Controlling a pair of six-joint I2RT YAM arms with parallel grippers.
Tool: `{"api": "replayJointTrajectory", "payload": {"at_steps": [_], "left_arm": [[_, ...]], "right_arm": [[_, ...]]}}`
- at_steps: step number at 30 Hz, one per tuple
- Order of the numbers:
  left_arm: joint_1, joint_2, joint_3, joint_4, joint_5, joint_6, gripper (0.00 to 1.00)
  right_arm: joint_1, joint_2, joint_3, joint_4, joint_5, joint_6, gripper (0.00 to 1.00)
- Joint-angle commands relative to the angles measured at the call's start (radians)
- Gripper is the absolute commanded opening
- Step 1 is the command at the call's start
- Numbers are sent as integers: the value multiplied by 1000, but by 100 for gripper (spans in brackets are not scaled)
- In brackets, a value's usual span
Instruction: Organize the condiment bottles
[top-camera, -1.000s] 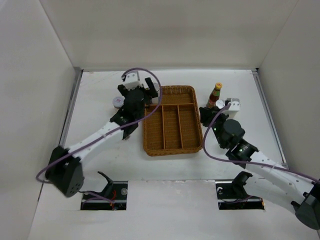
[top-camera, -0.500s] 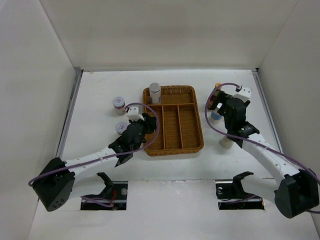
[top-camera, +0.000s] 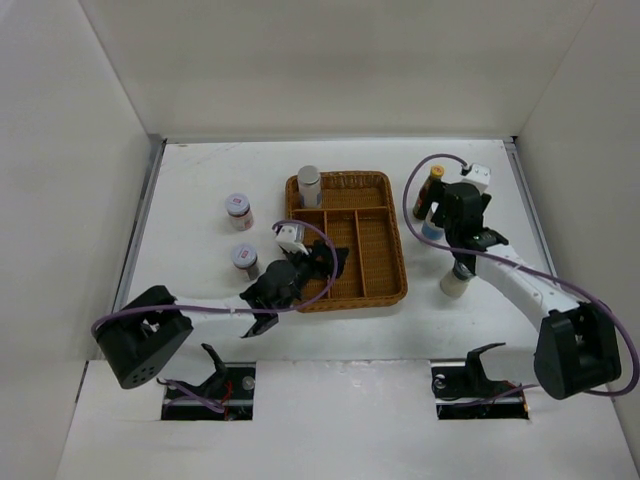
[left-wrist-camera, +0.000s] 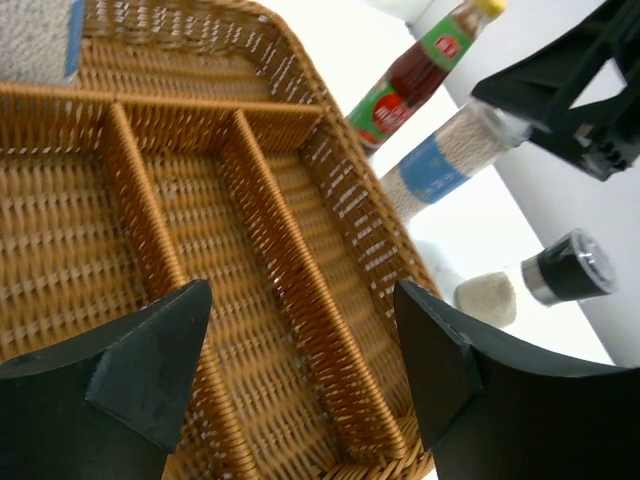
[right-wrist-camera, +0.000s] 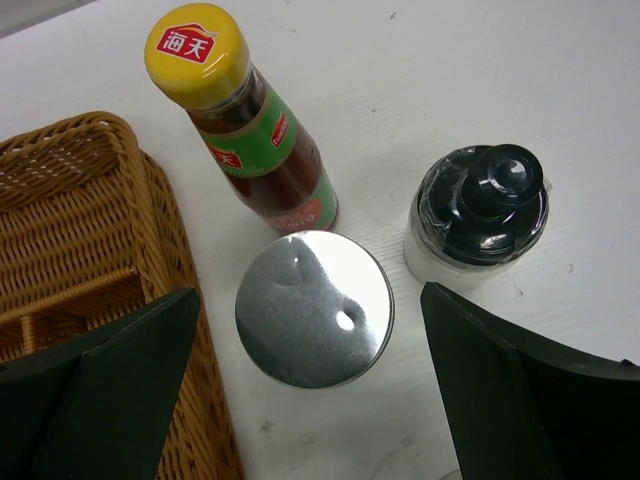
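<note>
Desk: white, walled on three sides. The wicker tray sits mid-desk, its long slots running away from you. One tall jar stands upright in the tray's far-left compartment.

The left gripper hovers over the near-left part of the tray, fingers spread wide, nothing between them. The right gripper hangs above the cluster just right of the tray, also wide and holding nothing.

Cluster:
- The sauce bottle, yellow cap, is upright at the back.
- The silver-lidded jar is just in front of it; you cannot tell whether they touch.
- The black-capped jar is just beside that, on the side away from the tray.

Left of the tray, the far pink-lidded jar and the near pink-lidded jar stand apart on the desk.

What the move turns on: the silver-lidded jar is straight beneath your right gripper, centred between its fingers, long axis vertical. The right arm is plainly the nearer. One finger would come down beside the tray wall, the other beside the black-capped jar. Both gaps look tight, so descend straight.
</note>
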Motion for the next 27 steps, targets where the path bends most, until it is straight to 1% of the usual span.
{"api": "replayJointTrajectory", "payload": {"at_steps": [1,2,3,5,6,8,9,11,12,13,17,20,23,27], "left_arm": [[-8,-2,-9,135,15,-4,73],[-8,4,-10,140,15,-2,74],[-9,12,-14,149,15,-2,74],[-9,17,-21,166,14,-2,75],[-8,12,-26,171,8,-1,75],[-8,0,-35,172,-14,2,76],[-6,-5,-38,172,-23,4,76],[-6,-16,-46,172,-43,8,77],[-5,-20,-47,172,-48,10,77],[-3,-26,-52,172,-54,10,77],[0,-69,-79,189,-86,13,82],[5,-79,-110,241,-111,15,83],[6,-91,-127,270,-112,18,84],[8,-100,-135,278,-118,25,84]], "right_arm": [[-3,20,65,1,4,-18,98],[-7,34,67,4,4,-24,96],[-11,48,72,6,-3,-31,91],[-6,77,90,-2,-8,-42,79],[-6,89,98,-5,-8,-48,76],[-1,111,117,-23,4,-58,75],[0,117,124,-35,12,-58,73],[0,111,130,-49,33,-58,58],[5,88,125,-43,49,-53,52],[20,57,122,-39,64,-53,49],[121,-82,174,-23,148,-103,48],[201,-93,260,18,143,-137,48],[258,17,361,64,92,-147,48],[292,239,518,115,20,-147,49]]}}
